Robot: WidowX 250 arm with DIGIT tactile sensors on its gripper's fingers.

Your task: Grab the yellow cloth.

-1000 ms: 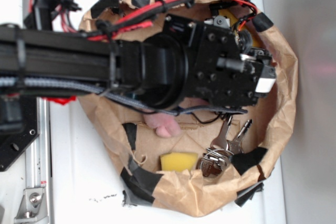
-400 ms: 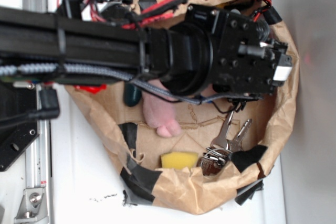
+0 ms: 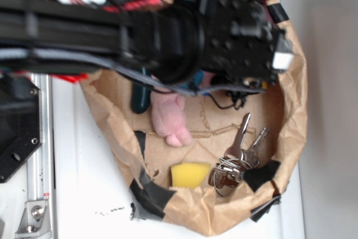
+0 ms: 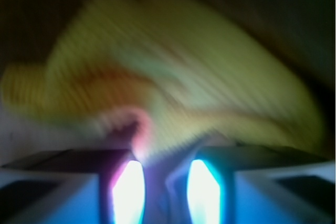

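The wrist view is blurred by motion. The yellow cloth (image 4: 184, 77), folded mustard terry, fills most of it just beyond my fingertips. My gripper (image 4: 164, 182) has its two fingers close together, and none of the cloth shows in the narrow gap between them. In the exterior view the black wrist block (image 3: 240, 43) hangs over the back right of the brown paper-lined bowl (image 3: 293, 121) and hides the fingers. Only a sliver of the yellow cloth (image 3: 264, 85) shows under the block.
Inside the bowl lie a pink plush toy (image 3: 170, 118), a dark teal object (image 3: 140, 99), a small pale-yellow sponge (image 3: 190, 174) and a bunch of keys (image 3: 238, 158). Black tape patches the bowl's rim. A metal rail (image 3: 39, 166) runs down the left.
The arm has shifted toward the top of the picture and looks blurred. More of the pink toy and the teal object now shows beneath it.
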